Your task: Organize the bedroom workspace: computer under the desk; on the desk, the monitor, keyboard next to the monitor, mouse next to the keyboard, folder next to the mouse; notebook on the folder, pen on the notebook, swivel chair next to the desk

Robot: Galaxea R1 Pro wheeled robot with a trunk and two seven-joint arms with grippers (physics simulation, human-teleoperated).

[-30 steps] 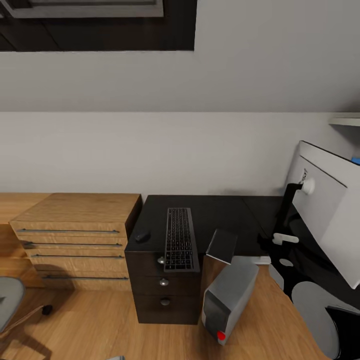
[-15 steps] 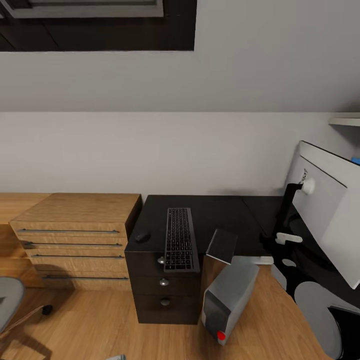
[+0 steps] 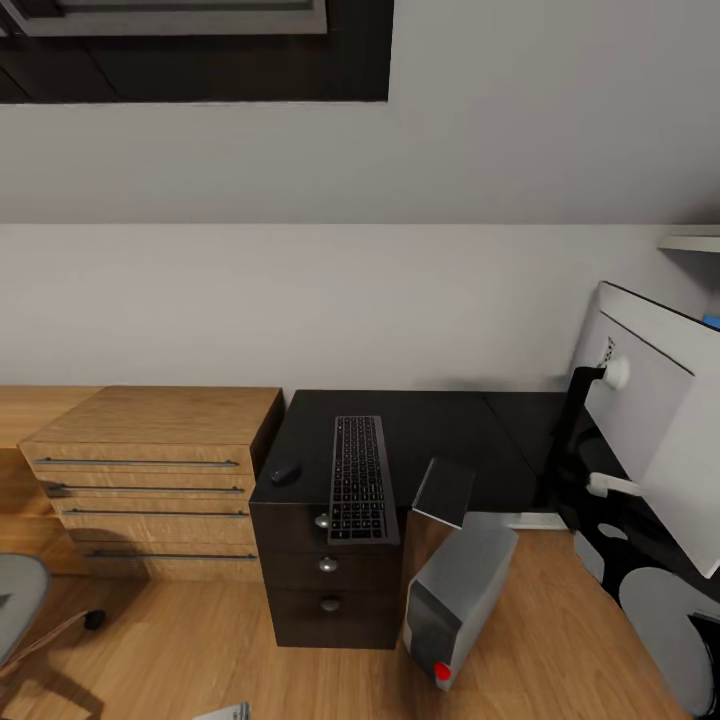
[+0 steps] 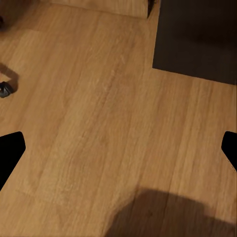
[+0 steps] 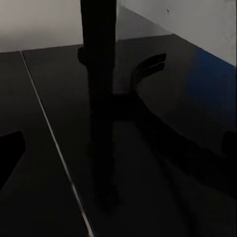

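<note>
Where the head view's right edge cuts the scene, the monitor shows its pale grey back and black stem, its screen face hidden and its far side cropped. The swivel chair is reduced to a grey seat corner and one caster at the lower left. On the glossy black desk the keyboard lies lengthwise, a slim silver-grey board with dark keys; key legends are too small to read. The mouse, a dark rounded lump, sits just beside it. The computer, a silver-grey tower, stands upright on the wooden floor beside the black drawer unit, a red spot on its front panel. A light wooden drawer chest stands beside the desk. The left gripper hangs over the floor, tips wide apart, holding nothing. The right gripper is over the desk facing the monitor stem; its spread cannot be judged in the dark.
</note>
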